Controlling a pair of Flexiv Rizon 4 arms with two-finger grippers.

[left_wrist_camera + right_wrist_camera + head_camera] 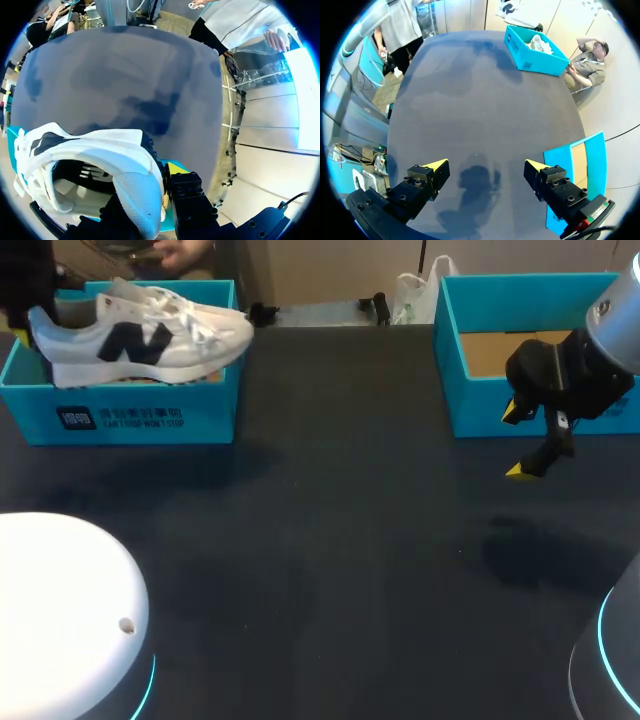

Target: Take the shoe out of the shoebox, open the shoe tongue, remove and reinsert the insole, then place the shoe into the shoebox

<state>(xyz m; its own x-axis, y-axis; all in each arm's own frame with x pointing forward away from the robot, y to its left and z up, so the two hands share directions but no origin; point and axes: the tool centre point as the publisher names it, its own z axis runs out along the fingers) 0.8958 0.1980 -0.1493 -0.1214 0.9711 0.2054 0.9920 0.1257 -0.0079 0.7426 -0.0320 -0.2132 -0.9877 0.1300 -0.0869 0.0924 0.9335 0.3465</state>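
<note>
A white shoe (150,335) with a dark side logo hangs from my left gripper above the teal shoebox (130,415) at the far left, toe pointing right. My left gripper (30,318) is at its heel. In the left wrist view the left gripper (150,192) is shut on the shoe's heel collar (135,175), with one yellow fingertip (176,167) showing beside it; the other is hidden by the shoe. My right gripper (520,442) hangs open and empty above the table, in front of the right-hand box. Its fingers (437,165) are spread wide over bare tabletop in its own view, where the right gripper (486,165) holds nothing.
A second teal box (500,415) with a cardboard floor stands at the far right; it shows beside the right gripper as a teal box (575,167). A white plastic bag (415,295) and small dark items (265,312) lie at the far edge. The dark tabletop (330,540) stretches between the boxes.
</note>
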